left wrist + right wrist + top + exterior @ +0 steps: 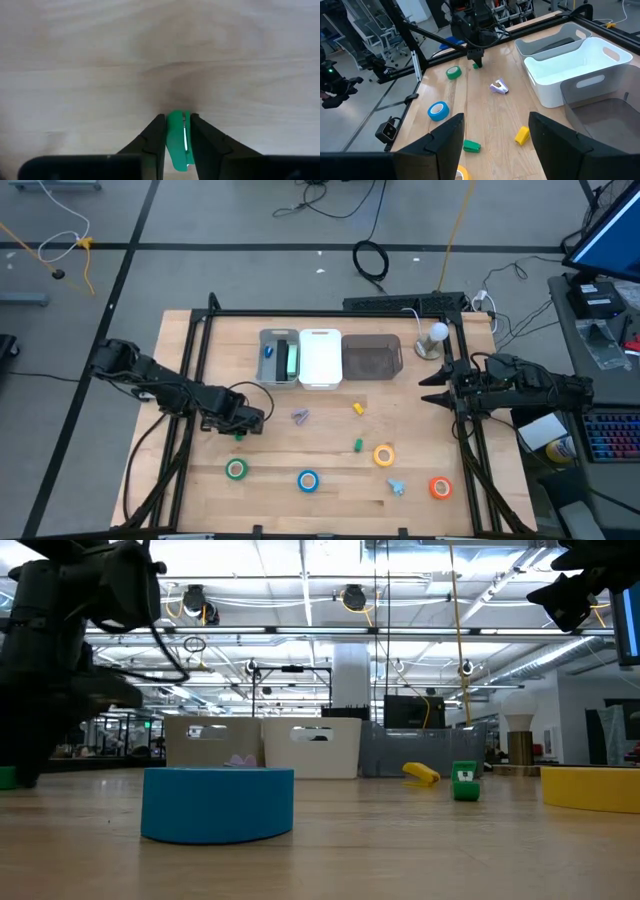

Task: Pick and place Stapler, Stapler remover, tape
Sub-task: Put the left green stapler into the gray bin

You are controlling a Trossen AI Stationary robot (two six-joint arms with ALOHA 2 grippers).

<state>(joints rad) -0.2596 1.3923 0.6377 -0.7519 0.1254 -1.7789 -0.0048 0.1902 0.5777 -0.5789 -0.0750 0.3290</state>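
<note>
Left wrist view showed the left gripper [176, 142] down at the pale wooden tabletop [100, 60], its two dark fingers pressed against either side of a small green plastic piece [176, 140], which I took for a small stapler or staple remover, so it was grasping that piece edge-on. From above, the same gripper [240, 425] sat with the green plastic ring of tape [236, 469] just nearer the table's front edge and a small lilac clip-like piece [300, 417] a little way off toward the grey, white and smoky storage bins [320, 358]. The blue tape ring [308, 480], yellow tape ring [384, 455] and orange tape ring [440, 487] lay farther off along the front, well apart from the tool. The right gripper [495, 140] waited over the table's right side with its fingers spread and nothing between them. My worry was the narrow hold: the piece looked thin and slick, pinched near its end, so a lift could let it pivot or slip out, and a swing toward the bins might drop it short.
</note>
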